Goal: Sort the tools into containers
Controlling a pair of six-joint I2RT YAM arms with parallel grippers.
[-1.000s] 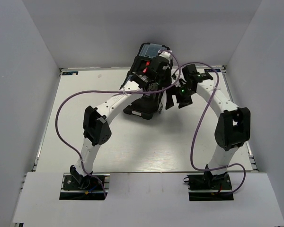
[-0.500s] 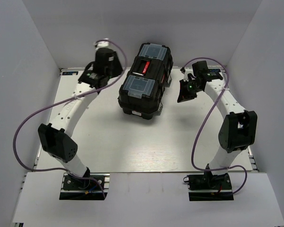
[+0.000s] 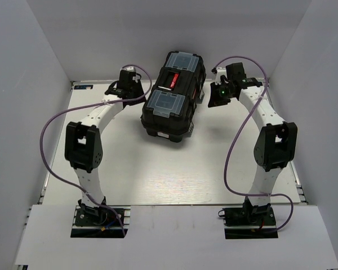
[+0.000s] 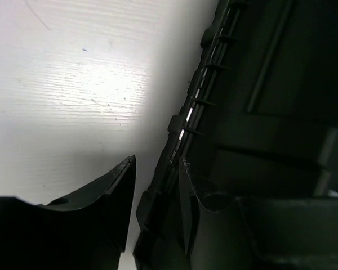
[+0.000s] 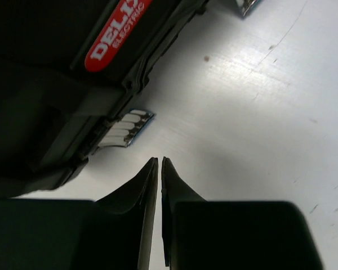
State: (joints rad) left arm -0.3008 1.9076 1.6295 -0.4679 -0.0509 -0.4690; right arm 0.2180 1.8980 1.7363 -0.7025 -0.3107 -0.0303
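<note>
Since a second ago the left arm has swung away to the left, and the left gripper (image 3: 136, 94) now sits just beside the big black plastic toolbox (image 3: 158, 125), at the toolbox's 9 o'clock. The right gripper (image 3: 212, 102) is now near the toolbox's 2 o'clock. The toolbox itself has not shifted.

It rests on the white table (image 3: 158, 174) toward 12 o'clock, lid closed, with its long axis running from 1 o'clock to 7 o'clock. The red-marked handle (image 3: 172, 80) lies along the lid between the two clear-lidded organizer bins, one at the near end (image 3: 164, 102) and one at the far end (image 3: 182, 59).

In the left wrist view the left gripper's (image 4: 156, 164) fingers stand apart, and the toolbox's ribbed side edge (image 4: 198, 101) runs into the gap; whether they touch it I cannot tell. In the right wrist view the right gripper's (image 5: 159, 161) fingers are nearly together, with only a thin slit and nothing between them, over bare table beside the toolbox's red oval label (image 5: 114, 34).
</note>
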